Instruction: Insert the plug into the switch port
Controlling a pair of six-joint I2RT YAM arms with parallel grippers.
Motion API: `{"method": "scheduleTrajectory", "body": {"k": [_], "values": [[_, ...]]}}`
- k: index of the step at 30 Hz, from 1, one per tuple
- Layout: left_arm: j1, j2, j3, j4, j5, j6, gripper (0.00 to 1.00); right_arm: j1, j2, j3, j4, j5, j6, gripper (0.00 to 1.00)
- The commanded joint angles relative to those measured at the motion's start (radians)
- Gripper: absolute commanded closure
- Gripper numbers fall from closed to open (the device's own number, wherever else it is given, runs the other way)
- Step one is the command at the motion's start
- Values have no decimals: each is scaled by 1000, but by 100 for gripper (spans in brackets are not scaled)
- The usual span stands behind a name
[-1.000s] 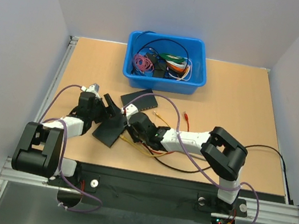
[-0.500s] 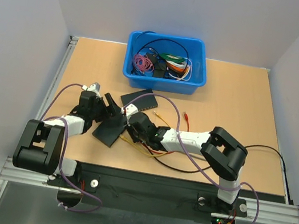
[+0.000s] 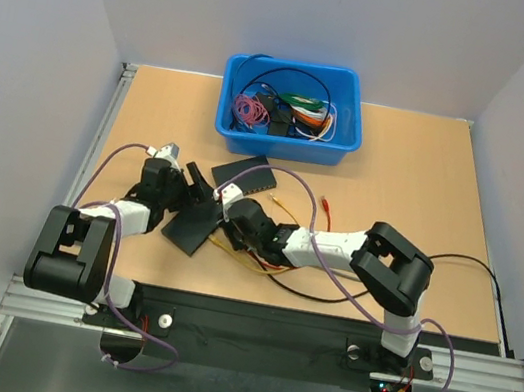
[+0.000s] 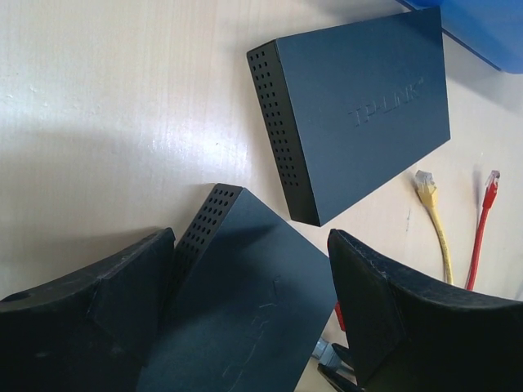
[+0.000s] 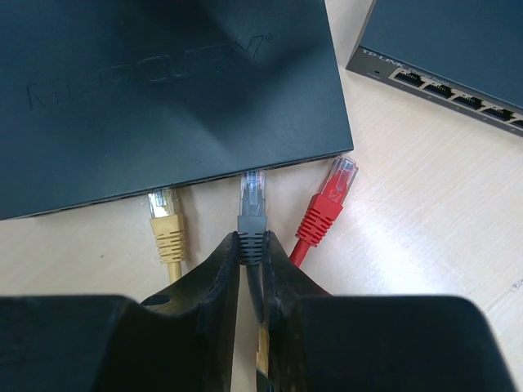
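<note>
A black switch point(image 3: 190, 231) lies flat at the table's front left, and my left gripper point(image 3: 189, 206) is open around it, with fingers at two opposite sides in the left wrist view point(image 4: 245, 310). My right gripper point(image 5: 252, 245) is shut on the boot of a grey plug point(image 5: 252, 224). The plug's clear tip point(image 5: 254, 188) meets the switch's point(image 5: 163, 82) port edge. Whether it is seated inside a port is hidden. A yellow plug point(image 5: 166, 220) sits at the same edge on its left. A red plug point(image 5: 327, 204) lies by the corner on its right.
A second black switch, marked TP-LINK point(image 4: 368, 106), lies just beyond, its ports showing in the right wrist view point(image 5: 458, 90). Loose yellow point(image 4: 425, 186) and red point(image 4: 490, 181) plugs lie to its right. A blue bin point(image 3: 287, 138) of cables stands at the back. Cables trail under my right arm point(image 3: 335, 244).
Almost nothing. Both arms hold their places, with only a very slight shift of the left wrist away from the front edge.
</note>
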Motion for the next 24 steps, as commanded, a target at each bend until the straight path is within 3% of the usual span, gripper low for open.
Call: {"method": "scheduleTrajectory", "body": {"k": [1, 11, 24], "values": [[-48, 24, -2, -50, 74, -13, 13, 19, 18, 3, 252, -29, -13, 100], [-72, 52, -12, -56, 77, -15, 13, 21, 66, 6, 340, -23, -57, 100], [-95, 81, 4, -71, 56, -12, 13, 18, -52, 5, 353, -80, -169, 99]]}}
